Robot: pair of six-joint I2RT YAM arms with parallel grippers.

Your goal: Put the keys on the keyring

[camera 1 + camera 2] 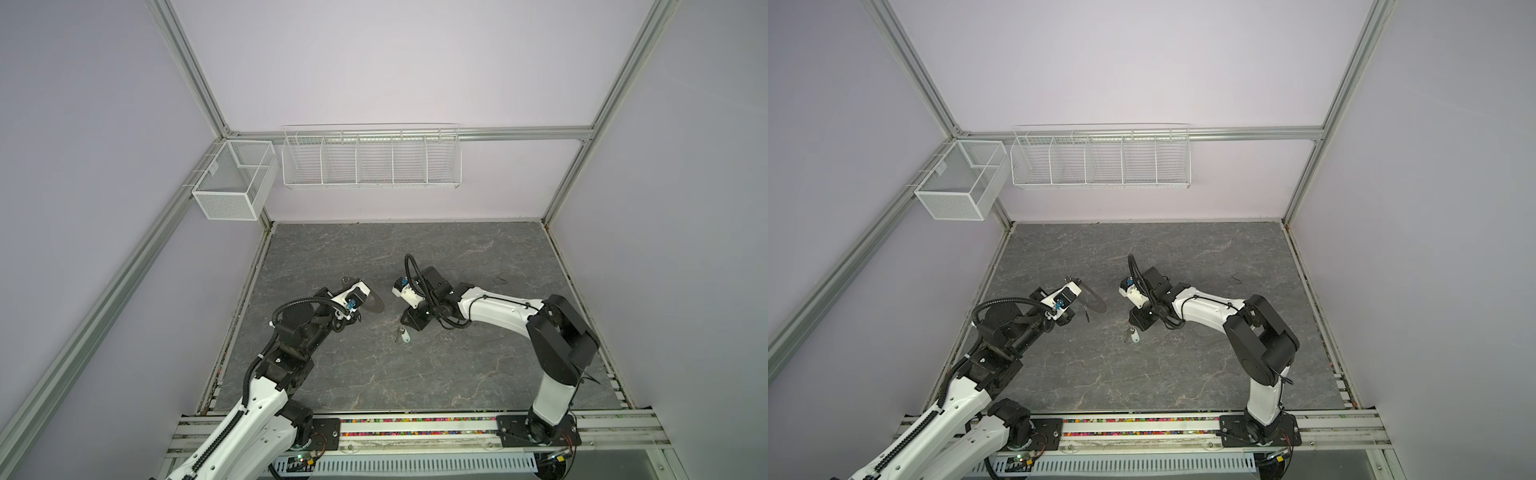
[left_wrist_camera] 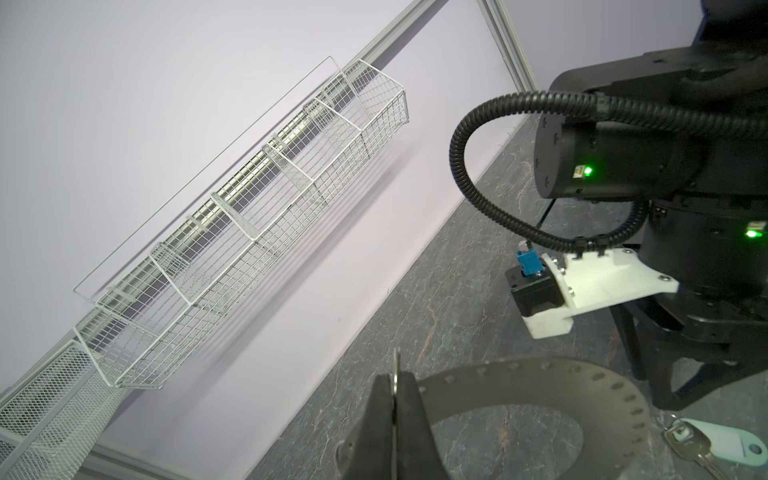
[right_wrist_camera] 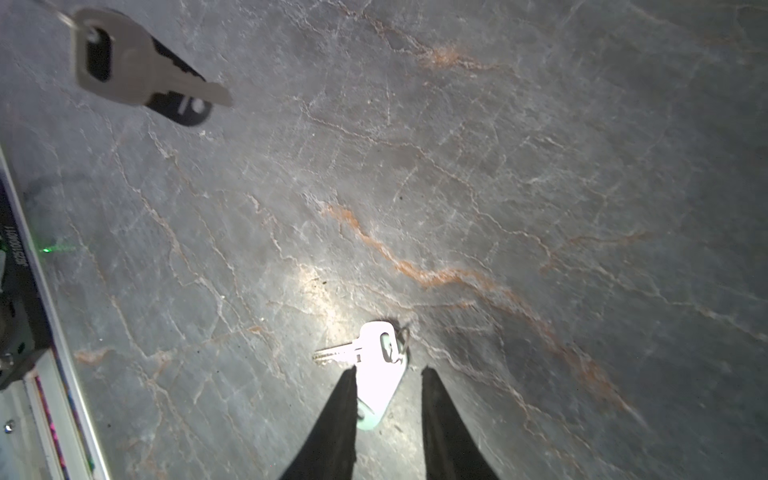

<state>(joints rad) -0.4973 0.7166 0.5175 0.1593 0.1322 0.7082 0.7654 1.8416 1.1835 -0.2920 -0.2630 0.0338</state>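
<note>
My left gripper (image 2: 397,378) is shut on the rim of the keyring (image 2: 519,384), a flat grey metal ring with small holes, and holds it above the table (image 1: 372,303). A silver key with a black tag (image 3: 124,70) hangs in the air, seemingly from the keyring's edge (image 1: 1087,313). The other key, silver with a white tag (image 3: 378,365), lies on the table in both top views (image 1: 404,336). My right gripper (image 3: 389,370) hovers just over it, open, with its fingers on either side of the white tag and nothing gripped.
The dark marbled table (image 1: 457,374) ends at a front rail (image 1: 415,428) between the arm bases. A white wire rack (image 1: 370,158) hangs on the back wall and a mesh basket (image 1: 232,183) on the left wall. A small dark scrap (image 1: 500,278) lies at the right rear.
</note>
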